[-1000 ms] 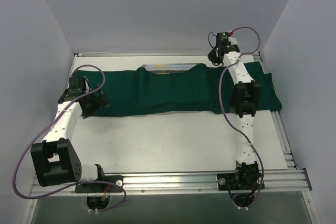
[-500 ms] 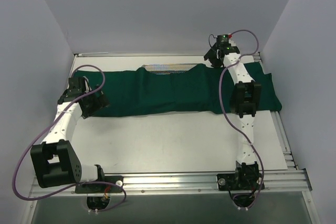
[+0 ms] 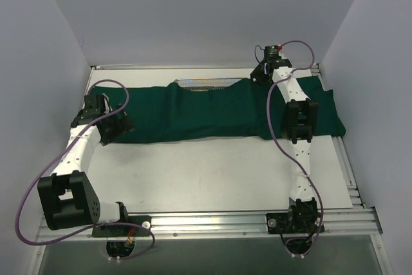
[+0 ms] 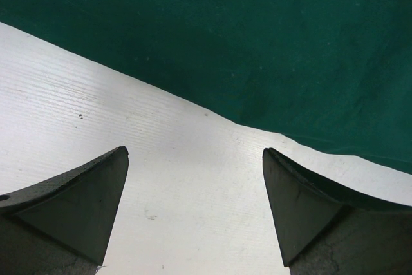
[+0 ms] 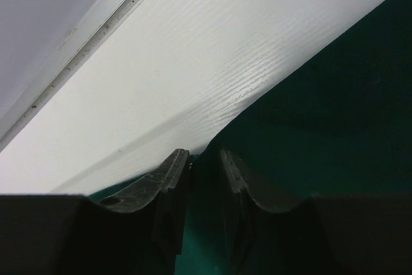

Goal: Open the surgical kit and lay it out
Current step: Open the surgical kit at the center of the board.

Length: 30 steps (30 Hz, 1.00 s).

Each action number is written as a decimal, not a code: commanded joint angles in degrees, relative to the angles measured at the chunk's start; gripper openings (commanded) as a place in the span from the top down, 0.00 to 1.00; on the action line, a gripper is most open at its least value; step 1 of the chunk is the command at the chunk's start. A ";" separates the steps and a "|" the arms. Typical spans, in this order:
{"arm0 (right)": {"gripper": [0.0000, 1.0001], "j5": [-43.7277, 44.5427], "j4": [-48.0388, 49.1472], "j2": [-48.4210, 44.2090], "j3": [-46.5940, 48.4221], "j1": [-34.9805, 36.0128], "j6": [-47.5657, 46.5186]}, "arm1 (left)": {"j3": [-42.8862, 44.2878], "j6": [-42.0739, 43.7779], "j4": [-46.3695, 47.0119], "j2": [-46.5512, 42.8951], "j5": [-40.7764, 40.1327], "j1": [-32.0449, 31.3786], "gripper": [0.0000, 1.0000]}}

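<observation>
**Right gripper clamps the cloth's far edge; left gripper hangs spread at the near-left hem**

Both arms are bolted at the near edge of the white table (image 3: 212, 178). A broad bare stretch of tabletop lies just beyond their bases. Past it, the dark green cloth (image 3: 212, 111) runs as a long band from the left side to the right edge, covering much of the far half of the surface, and it is rumpled toward the middle.

The left arm (image 3: 80, 149) bends in from the left edge to the near-left end of the band. There the left gripper (image 4: 196, 152) is released. Its fingers (image 4: 84, 204) stand wide apart with only white tabletop between them, and the cloth's near hem slants across just ahead of the tips.

The right arm (image 3: 299, 133) stretches over the right part of the cloth toward the far-right corner. Along the cloth's far edge, about mid-width, a narrow strip of the silver wire-mesh tray (image 3: 207, 83) shows, and the rest of it lies under the cloth.

Just right of that strip, at the far hem, the right gripper (image 5: 203, 154) is clenched on a fold of the green cloth. Its fingers are nearly together, with the fabric caught between the tips. Bare tabletop and the metal rail (image 5: 96, 14) at the far edge lie beyond.
</observation>
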 commanded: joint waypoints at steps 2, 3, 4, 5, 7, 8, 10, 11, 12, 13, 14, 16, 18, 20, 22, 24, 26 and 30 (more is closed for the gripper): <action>0.81 -0.74 0.47 0.12 1.20 0.37 1.03 | 0.97 0.72 0.96 -0.08 0.87 -0.17 0.06; 0.82 -1.18 0.74 0.12 0.94 0.37 1.29 | 0.97 0.72 0.87 -0.08 0.87 -0.17 0.06; 0.82 -1.36 1.00 0.03 0.68 0.37 1.47 | 1.06 0.72 0.87 -0.08 0.87 -0.17 0.06; 0.83 -1.44 1.09 0.03 0.59 0.37 1.99 | 1.06 0.72 0.87 -0.08 0.87 -0.17 0.06; 0.88 -1.88 1.35 0.12 0.41 0.46 2.09 | 0.89 0.72 0.87 -0.17 0.96 -0.17 0.06; 0.91 -2.06 1.53 0.03 0.32 0.37 2.35 | 0.97 0.72 0.96 -0.17 1.05 -0.17 0.06; 0.96 -2.50 1.71 0.03 0.15 0.37 2.53 | 0.89 0.72 0.87 -0.17 1.14 -0.17 0.06; 1.00 -2.67 1.79 -0.14 0.15 0.37 2.53 | 0.89 0.72 0.87 -0.26 1.05 -0.17 0.06; 1.00 -2.76 1.97 -0.23 0.15 0.46 2.70 | 0.89 0.72 0.87 -0.35 1.14 -0.09 0.06; 1.00 -2.94 1.97 -0.67 0.15 0.37 2.70 | 0.97 0.72 0.70 -0.35 1.14 -0.17 0.06; 1.00 -3.03 1.97 -1.02 0.06 0.37 2.70 | 0.97 0.72 0.61 -0.43 1.14 -0.17 0.06; 1.00 -3.11 1.79 -2.24 0.06 0.28 2.35 | 1.15 0.72 0.17 -0.70 0.87 -0.17 0.06; 1.00 -3.12 1.01 -3.56 -0.12 0.19 1.65 | 1.58 0.72 -0.70 -0.87 0.70 -0.09 0.06; 1.00 -2.42 -0.48 -6.02 -0.90 0.19 -0.10 | 2.20 0.46 -1.76 -0.87 -0.27 -0.09 0.06; 1.00 -2.15 -2.07 -8.30 -1.78 0.11 -1.42 | 2.90 0.02 -2.90 -0.70 -1.23 0.00 0.06; 1.00 -2.24 -4.43 -9.80 -3.71 0.11 -3.53 | 3.26 -0.25 -3.78 -0.26 -1.15 0.26 0.06; 1.00 -1.71 -5.50 -12.88 -5.91 0.37 -5.72 | 3.61 -0.43 -4.31 0.09 -0.28 0.44 0.05; 1.00 -0.30 -5.50 -18.50 -12.93 0.37 -8.19 | 3.43 -0.34 -3.87 0.27 2.36 0.53 0.06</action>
